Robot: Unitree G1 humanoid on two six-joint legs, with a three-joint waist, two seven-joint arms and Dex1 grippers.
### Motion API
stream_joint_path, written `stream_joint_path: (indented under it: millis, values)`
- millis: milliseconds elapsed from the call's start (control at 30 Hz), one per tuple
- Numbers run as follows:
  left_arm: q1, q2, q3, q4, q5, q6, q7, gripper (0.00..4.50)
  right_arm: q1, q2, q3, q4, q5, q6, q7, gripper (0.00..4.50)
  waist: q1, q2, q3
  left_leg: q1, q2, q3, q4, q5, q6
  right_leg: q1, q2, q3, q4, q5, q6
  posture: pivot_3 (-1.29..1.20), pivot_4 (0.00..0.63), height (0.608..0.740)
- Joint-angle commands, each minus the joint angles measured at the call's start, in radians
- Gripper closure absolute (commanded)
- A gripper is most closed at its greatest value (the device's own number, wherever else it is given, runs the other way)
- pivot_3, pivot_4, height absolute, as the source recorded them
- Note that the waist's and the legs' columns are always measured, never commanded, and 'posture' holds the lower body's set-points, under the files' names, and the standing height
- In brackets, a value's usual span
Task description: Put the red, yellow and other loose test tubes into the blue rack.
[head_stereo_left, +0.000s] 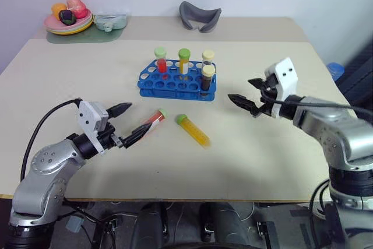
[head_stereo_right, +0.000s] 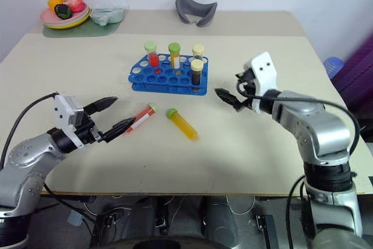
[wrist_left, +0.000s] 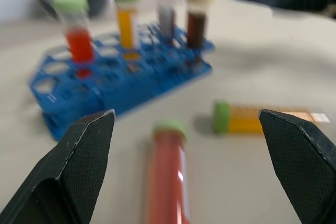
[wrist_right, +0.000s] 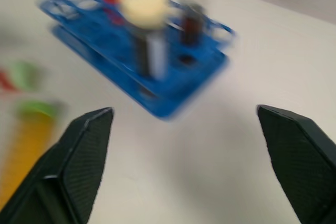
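Head view: left end effector (head_stereo_left: 125, 124) spread, empty, just beside red tube (head_stereo_left: 152, 121); yellow tube (head_stereo_left: 193, 130) flat on tabletop (head_stereo_left: 262, 155); right end effector (head_stereo_left: 247, 94) spread, empty, beside blue rack (head_stereo_left: 175, 86).
Left wrist: red tube lying between spread fingers (wrist_left: 79, 166).
Right wrist: rack ahead, nothing gripped.

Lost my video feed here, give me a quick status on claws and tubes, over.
Both claws open, empty: left claw, right claw. Red tube and yellow tube lying loose on table. Four tubes standing in blue rack. Nothing blocking.
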Motion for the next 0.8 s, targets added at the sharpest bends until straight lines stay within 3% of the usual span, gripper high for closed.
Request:
stream_joint_path:
  millis: [33,133,333,467,800]
  values:
    - [0.009,0.044,-0.002,0.008,-0.019,-0.011,-0.101,0.0,-0.112,0.097,0.034,-0.142,0.119,0.346,-0.07,0.07,0.002,0.0,0.0,0.0,0.0,0.0,0.0,0.0,0.0,0.0,0.0,0.0,0.0,0.0,0.0,0.0,0.15,0.679]
    - [0.014,0.062,-0.016,0.016,-0.017,-0.019,-0.161,0.0,-0.158,0.146,0.12,-0.165,0.137,0.472,-0.161,0.07,0.01,0.0,0.0,-0.001,0.0,0.0,0.0,0.0,0.0,0.0,-0.001,-0.001,-0.001,0.0,0.0,0.0,0.15,0.679]
    - [0.057,0.067,-0.062,-0.026,-0.007,-0.035,-0.227,0.0,-0.173,0.096,0.355,-0.17,0.143,0.479,-0.345,0.07,0.004,0.0,0.0,-0.002,-0.002,0.0,0.001,-0.001,0.002,0.001,-0.003,-0.002,-0.002,0.0,0.001,0.0,0.15,0.679]
    - [0.092,0.061,-0.089,-0.063,0.007,-0.051,-0.239,0.0,-0.156,0.092,0.375,-0.13,0.158,0.479,-0.435,0.07,0.003,0.0,0.0,-0.002,-0.002,0.0,0.001,-0.001,0.001,0.0,-0.002,-0.002,-0.002,0.0,0.001,0.0,0.15,0.679]
    - [0.15,0.054,-0.134,-0.037,0.059,-0.156,-0.294,0.0,-0.178,0.104,0.352,0.003,0.441,0.479,-0.616,0.07,0.005,0.0,0.0,-0.002,-0.001,0.0,0.001,-0.001,0.002,0.0,-0.002,-0.002,-0.002,0.0,0.001,0.0,0.15,0.679]
